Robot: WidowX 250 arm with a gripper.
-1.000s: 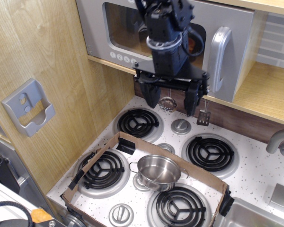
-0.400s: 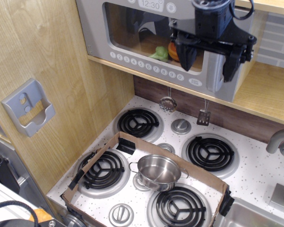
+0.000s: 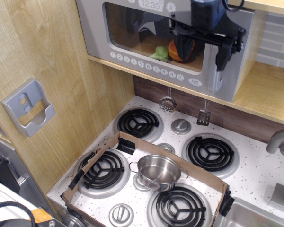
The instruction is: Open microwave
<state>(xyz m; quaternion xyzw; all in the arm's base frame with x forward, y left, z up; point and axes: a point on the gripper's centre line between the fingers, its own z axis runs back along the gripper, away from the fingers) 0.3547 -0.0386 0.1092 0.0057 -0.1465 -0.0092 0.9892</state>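
The microwave (image 3: 165,45) sits on the wooden shelf above the stove, its door closed. Its silver handle (image 3: 217,78) runs vertically along the door's right edge, so its long axis is up-down. The end effector (image 3: 203,45) hangs in front of the door's upper right, released, its two fingers spread apart side to side. The right finger (image 3: 224,52) overlaps the upper part of the handle; the left finger (image 3: 182,45) lies over the window. Whether the handle sits between them or behind them in depth cannot be told. The grip likely needs a straddle across that vertical bar.
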